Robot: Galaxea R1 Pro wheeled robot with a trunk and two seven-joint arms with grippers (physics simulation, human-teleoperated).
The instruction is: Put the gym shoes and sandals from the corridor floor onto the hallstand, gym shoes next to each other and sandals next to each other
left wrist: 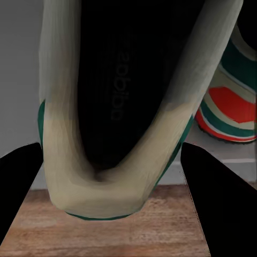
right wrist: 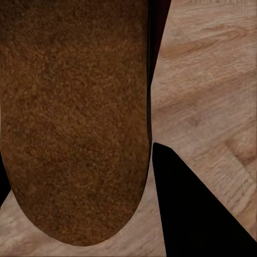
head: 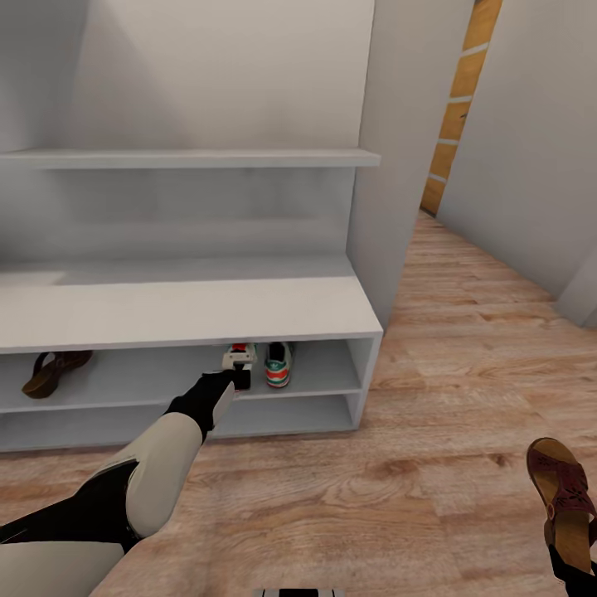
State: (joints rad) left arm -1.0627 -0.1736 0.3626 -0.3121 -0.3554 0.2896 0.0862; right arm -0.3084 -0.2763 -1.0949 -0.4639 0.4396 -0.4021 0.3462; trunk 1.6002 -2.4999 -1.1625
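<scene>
Two white green-striped gym shoes [head: 279, 365] meet on the pale grey rack's shelf [head: 323, 383], left hand [head: 240, 375] grasping one; right hand holding a sandal.

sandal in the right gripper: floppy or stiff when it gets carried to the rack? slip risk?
The sandal looks like a heeled sole with a broad cut-out upper, so the sole probably stays fairly stiff while the upper flexes. Its insole looks suede-like and matte, so likely grippy rather than slick. It reaches well beyond the right gripper, so it may swing or pivot.
</scene>
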